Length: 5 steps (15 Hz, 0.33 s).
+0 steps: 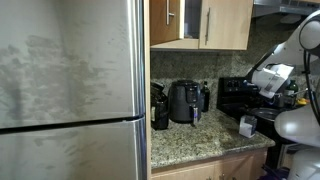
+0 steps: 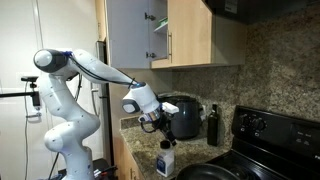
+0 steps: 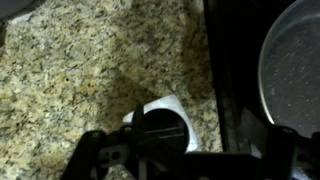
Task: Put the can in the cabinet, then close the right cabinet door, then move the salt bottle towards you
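The salt bottle (image 3: 160,122) is a small white bottle with a dark top. It stands on the speckled granite counter next to the black stove, and shows in both exterior views (image 2: 166,160) (image 1: 247,125). My gripper (image 3: 175,160) is open and empty. It hangs just above the bottle (image 2: 153,122) with a finger on either side in the wrist view. The wooden cabinet (image 2: 190,35) hangs above. Its right door (image 1: 226,20) looks shut, and a pale panel (image 2: 130,30) shows to its left. The can is not visible.
A black stove with a pan (image 3: 296,60) lies right beside the bottle. A black air fryer (image 1: 184,101), a dark bottle (image 2: 212,125) and other black appliances stand at the back of the counter. A steel fridge (image 1: 70,90) bounds the counter's far end.
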Available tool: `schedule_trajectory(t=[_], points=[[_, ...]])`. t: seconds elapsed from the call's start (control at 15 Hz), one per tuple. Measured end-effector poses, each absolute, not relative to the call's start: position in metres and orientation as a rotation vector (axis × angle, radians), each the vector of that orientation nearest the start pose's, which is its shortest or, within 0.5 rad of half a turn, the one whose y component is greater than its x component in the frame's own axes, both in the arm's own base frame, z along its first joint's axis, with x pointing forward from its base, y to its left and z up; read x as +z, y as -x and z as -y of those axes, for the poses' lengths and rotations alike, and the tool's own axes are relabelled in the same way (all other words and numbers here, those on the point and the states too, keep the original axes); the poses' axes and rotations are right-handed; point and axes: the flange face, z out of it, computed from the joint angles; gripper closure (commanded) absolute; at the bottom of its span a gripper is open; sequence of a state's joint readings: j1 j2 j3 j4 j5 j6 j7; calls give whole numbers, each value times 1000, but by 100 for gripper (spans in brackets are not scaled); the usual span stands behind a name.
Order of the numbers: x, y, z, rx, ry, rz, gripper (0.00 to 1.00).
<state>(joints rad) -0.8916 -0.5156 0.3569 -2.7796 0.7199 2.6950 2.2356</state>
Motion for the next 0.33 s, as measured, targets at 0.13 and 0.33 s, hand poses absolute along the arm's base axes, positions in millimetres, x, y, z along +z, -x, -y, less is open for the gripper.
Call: schedule_trajectory(t=[0.13,0.33], points=[[400,-320,223,-234,-255,-2545,0],[409,-323,218,-337,-223,-2425,0]])
